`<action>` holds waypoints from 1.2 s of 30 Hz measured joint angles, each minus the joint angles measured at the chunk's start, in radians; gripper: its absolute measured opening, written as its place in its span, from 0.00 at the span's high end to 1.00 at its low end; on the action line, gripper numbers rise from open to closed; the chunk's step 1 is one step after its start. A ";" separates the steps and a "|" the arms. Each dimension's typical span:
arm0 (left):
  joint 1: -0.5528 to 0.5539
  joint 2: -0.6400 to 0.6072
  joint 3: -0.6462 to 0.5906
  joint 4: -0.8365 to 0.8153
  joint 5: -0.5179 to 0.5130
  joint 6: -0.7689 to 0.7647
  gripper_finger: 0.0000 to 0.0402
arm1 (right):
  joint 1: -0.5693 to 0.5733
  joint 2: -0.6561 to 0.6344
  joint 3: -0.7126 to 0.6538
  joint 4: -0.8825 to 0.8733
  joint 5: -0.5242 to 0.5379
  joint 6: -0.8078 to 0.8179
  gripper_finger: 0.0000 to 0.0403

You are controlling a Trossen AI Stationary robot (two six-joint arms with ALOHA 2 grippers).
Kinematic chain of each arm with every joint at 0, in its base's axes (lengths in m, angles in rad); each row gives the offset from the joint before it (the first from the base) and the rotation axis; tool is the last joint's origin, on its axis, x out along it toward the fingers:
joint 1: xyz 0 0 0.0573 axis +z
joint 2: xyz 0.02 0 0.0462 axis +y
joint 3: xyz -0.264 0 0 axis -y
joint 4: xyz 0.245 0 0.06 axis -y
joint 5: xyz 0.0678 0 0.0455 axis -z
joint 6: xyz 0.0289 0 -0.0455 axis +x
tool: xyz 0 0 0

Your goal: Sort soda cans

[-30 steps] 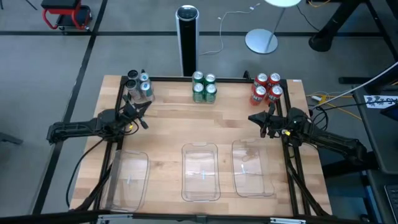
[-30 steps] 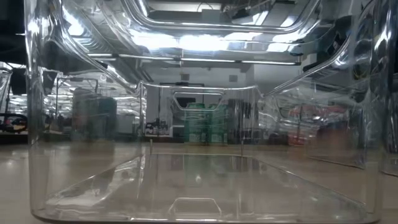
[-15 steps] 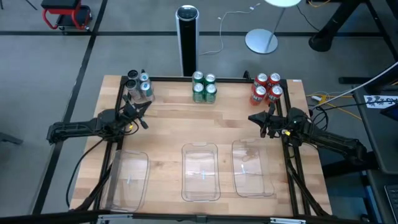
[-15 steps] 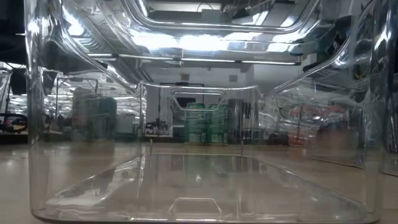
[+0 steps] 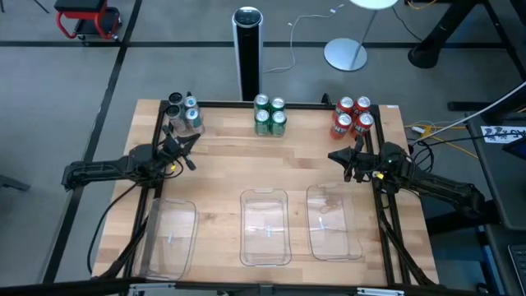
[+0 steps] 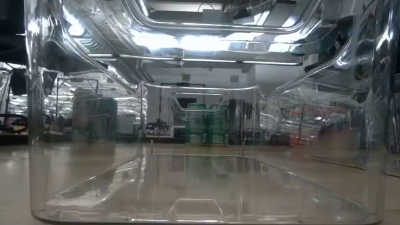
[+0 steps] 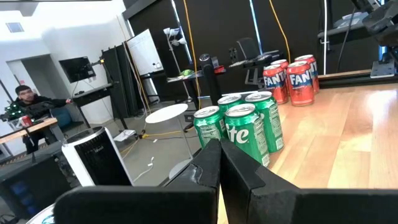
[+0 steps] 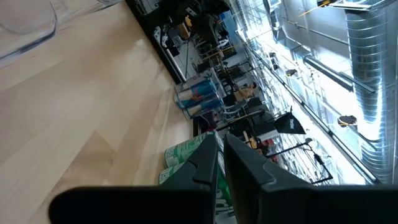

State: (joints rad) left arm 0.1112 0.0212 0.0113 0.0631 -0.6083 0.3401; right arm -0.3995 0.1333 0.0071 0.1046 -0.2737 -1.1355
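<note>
**Cans grouped along the top edge, both arms idle with fingers closed**

In the high view, twelve cans stand in three clusters along the upper edge of the bench (image 5: 222,173). The silver cans (image 5: 183,114) sit at upper left, the green cans (image 5: 269,114) at upper centre, the red cans (image 5: 353,116) at upper right. Each cluster is a tight block of four, well apart from the others.

Three clear trays lie across the lower part of the frame: the left tray (image 5: 169,238), the middle tray (image 5: 265,228) and the right tray (image 5: 331,222). No can sits in any of them.

The left gripper (image 5: 187,148) hovers at left of centre, just below the silver cans, fingers closed and holding nothing. The right gripper (image 5: 337,157) hovers at right of centre, below the red cans and above the right tray, fingers likewise closed and empty.

A black cylinder (image 5: 246,51) stands on the floor beyond the bench, top centre.
</note>
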 joint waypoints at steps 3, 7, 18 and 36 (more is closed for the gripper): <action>0.000 0.000 0.000 0.000 0.000 -0.001 1.00 | 0.000 0.000 0.000 0.004 0.001 0.000 0.92; 0.000 0.000 0.000 0.000 0.002 -0.171 1.00 | 0.000 0.000 0.000 0.000 0.012 0.015 0.92; 0.010 0.005 0.000 0.001 0.002 -0.437 1.00 | 0.000 0.008 0.018 0.030 0.115 0.001 0.92; 0.022 0.005 0.000 0.007 0.002 -0.347 1.00 | 0.000 0.499 0.322 0.129 0.287 -0.042 0.92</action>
State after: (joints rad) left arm 0.1329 0.0257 0.0109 0.0700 -0.6067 -0.0072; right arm -0.3992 0.6325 0.3289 0.2333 0.0133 -1.1772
